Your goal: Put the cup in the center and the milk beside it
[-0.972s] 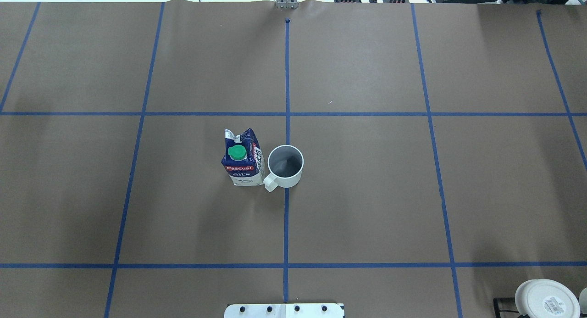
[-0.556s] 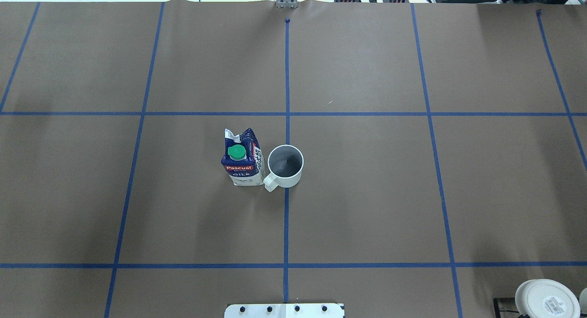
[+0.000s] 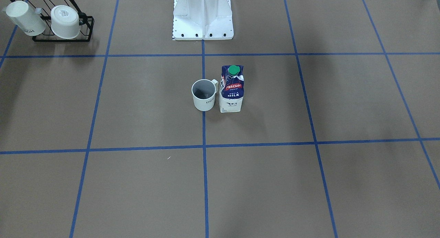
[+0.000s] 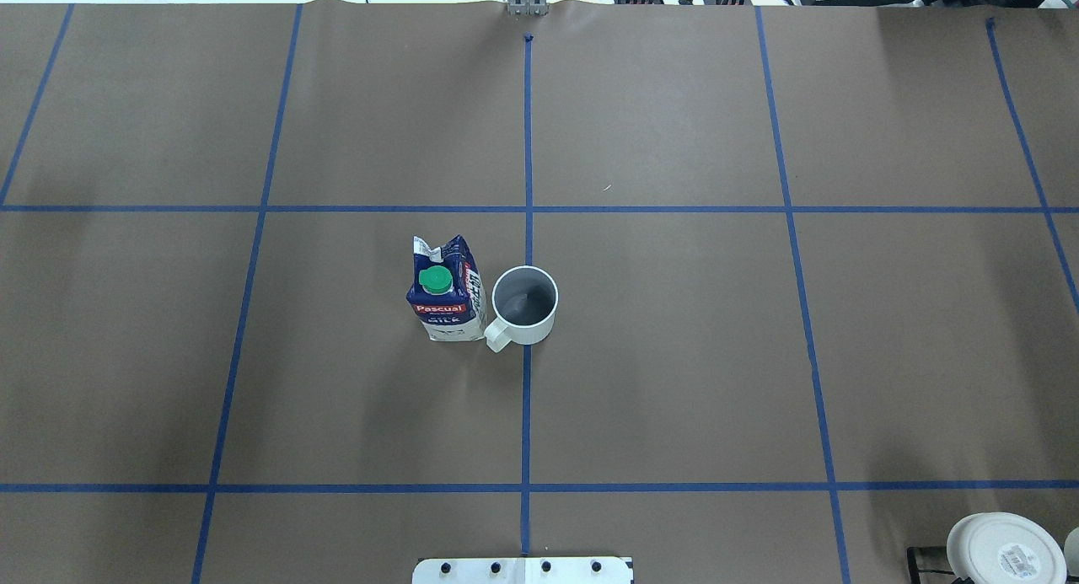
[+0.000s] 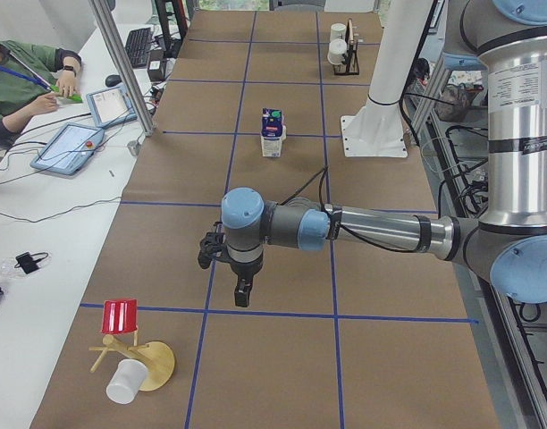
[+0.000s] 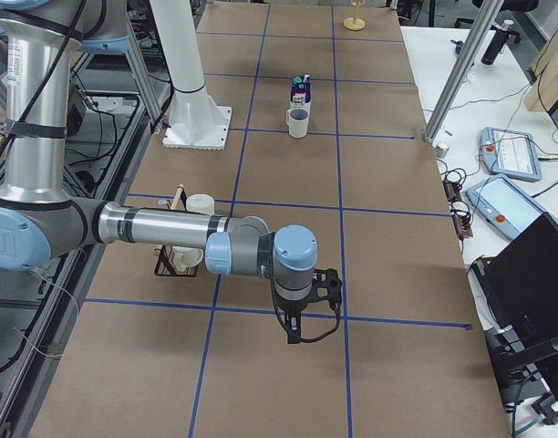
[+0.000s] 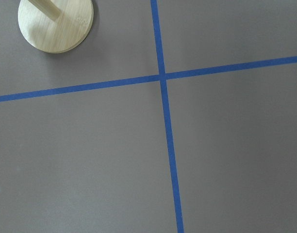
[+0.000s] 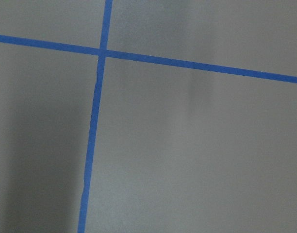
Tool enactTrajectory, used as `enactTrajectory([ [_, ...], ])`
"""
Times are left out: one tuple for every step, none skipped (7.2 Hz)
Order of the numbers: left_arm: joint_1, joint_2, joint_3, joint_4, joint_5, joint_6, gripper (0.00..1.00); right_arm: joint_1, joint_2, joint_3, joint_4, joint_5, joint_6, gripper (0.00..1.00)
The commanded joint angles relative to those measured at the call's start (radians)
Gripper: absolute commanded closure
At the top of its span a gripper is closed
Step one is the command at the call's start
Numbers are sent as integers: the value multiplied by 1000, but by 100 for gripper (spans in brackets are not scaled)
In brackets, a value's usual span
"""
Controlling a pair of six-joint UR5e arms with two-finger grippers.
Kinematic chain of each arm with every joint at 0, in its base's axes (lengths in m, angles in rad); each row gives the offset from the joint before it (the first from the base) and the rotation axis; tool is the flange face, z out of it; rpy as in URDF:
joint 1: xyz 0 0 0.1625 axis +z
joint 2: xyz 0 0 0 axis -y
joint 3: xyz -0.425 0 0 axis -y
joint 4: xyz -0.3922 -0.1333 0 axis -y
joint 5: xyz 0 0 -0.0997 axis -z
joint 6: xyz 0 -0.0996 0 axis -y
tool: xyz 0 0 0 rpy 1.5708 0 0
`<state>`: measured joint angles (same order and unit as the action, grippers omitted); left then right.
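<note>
The small white cup (image 4: 524,306) stands upright on the blue tape line (image 4: 526,415) at the center of the brown surface, handle toward the robot base. The milk (image 4: 445,291) stands upright right beside it, on its left in the overhead view; they nearly touch. Both show in the front view, cup (image 3: 205,95) and milk (image 3: 232,90). My left gripper (image 5: 242,295) hangs over the table far from them, near a tape crossing. My right gripper (image 6: 297,333) hangs over the opposite end. Only the side views show them, so I cannot tell whether either is open or shut.
A black wire rack (image 3: 84,25) holds two other white cups (image 3: 64,21) by the robot base (image 3: 202,18). A wooden stand (image 5: 153,362) with a red cup (image 5: 120,315) and a white cup (image 5: 123,384) lies near my left gripper. An operator (image 5: 14,85) sits at the side desk.
</note>
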<state>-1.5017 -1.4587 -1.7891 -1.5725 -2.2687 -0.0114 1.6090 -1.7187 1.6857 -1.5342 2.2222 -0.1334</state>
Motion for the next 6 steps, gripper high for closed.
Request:
enactTrajectory([
  [0,1,1,3,0,-1,1,0,-7,32,-3,-10,8,0],
  [0,1,1,3,-2,-2,1,0,-7,38,-3,-4,12,0],
  [0,3,1,3,-2,-2,1,0,-9,58,-13,-3,12,0],
  [0,3,1,6,-3,-2,1,0,-9,58,-14,-2,12,0],
  [0,18,-1,3,-8,-2,1,0,-9,58,-14,-2,12,0],
  [1,20,-3,3,-8,-2,1,-1,-9,58,-14,-2,12,0],
])
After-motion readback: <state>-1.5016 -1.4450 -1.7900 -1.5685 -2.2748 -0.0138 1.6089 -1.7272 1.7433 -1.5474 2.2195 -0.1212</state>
